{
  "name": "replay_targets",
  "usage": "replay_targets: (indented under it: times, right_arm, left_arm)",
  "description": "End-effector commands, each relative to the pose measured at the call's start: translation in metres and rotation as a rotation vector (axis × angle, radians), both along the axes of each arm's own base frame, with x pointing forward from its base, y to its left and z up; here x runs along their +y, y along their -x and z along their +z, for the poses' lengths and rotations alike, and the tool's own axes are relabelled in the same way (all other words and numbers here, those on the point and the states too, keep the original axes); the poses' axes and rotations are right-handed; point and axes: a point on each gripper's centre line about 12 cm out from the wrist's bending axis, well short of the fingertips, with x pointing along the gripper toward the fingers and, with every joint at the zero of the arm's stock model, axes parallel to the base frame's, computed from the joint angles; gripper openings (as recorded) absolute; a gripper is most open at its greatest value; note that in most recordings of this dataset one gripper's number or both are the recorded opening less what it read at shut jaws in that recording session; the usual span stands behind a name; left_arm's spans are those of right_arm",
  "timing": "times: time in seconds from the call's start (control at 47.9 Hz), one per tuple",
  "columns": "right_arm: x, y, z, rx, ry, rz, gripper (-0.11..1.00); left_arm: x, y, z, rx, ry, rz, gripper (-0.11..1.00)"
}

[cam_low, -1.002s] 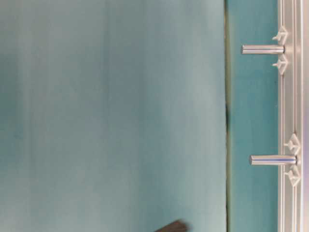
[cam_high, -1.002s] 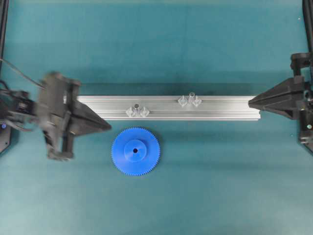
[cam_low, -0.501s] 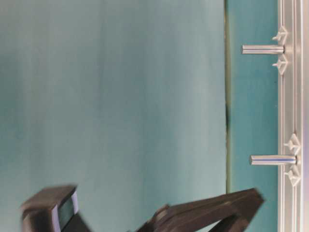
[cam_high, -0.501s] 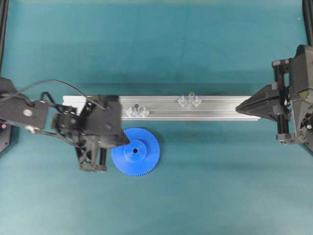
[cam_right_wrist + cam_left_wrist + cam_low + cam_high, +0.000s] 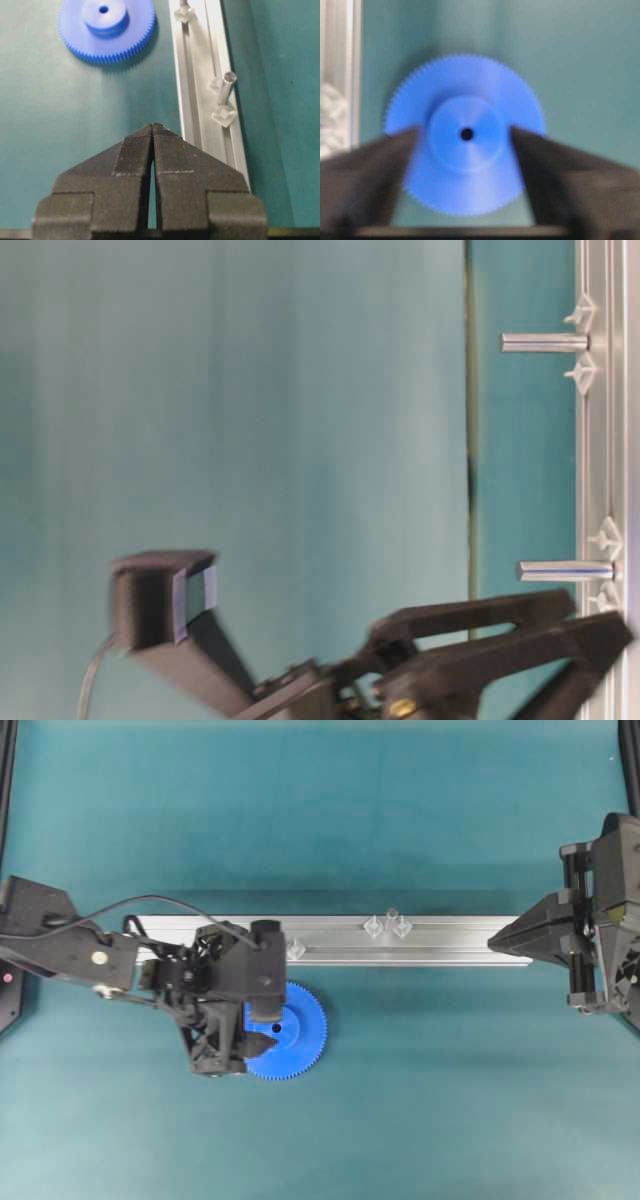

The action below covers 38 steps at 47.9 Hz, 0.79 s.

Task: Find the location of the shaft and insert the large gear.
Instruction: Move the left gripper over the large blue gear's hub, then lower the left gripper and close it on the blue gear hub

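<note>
The large gear [image 5: 302, 1028], a bright blue toothed disc, lies flat on the teal mat in front of the aluminium rail [image 5: 450, 942]. My left gripper [image 5: 265, 1032] hangs over its left half and is open. In the left wrist view the two dark fingers [image 5: 380, 165] stand on either side of the raised hub of the gear [image 5: 466, 165], apart from it. The shaft [image 5: 391, 914] stands upright on the rail between two clear diamond mounts, well right of the gear. My right gripper [image 5: 494, 940] is shut and empty at the rail's right end, with the shaft [image 5: 228, 84] ahead of it.
A second clear mount [image 5: 296, 949] sits on the rail just behind the gear, partly covered by my left arm. The rail [image 5: 200, 75] runs left to right across the mat's middle. Black frame posts stand at the far left and right edges.
My left arm has swung right from the rail's left end to over the gear, and its jaws have opened. The right gripper edged slightly left at first and has also moved down.
</note>
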Motion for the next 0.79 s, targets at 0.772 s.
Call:
replay_targets:
  times: [0.772]
  right_arm:
    - [-0.001,0.02,0.002,-0.062,-0.037,-0.031,0.03]
  left_arm:
    - [-0.008,-0.024,-0.026,0.114,-0.003,0.006,0.94]
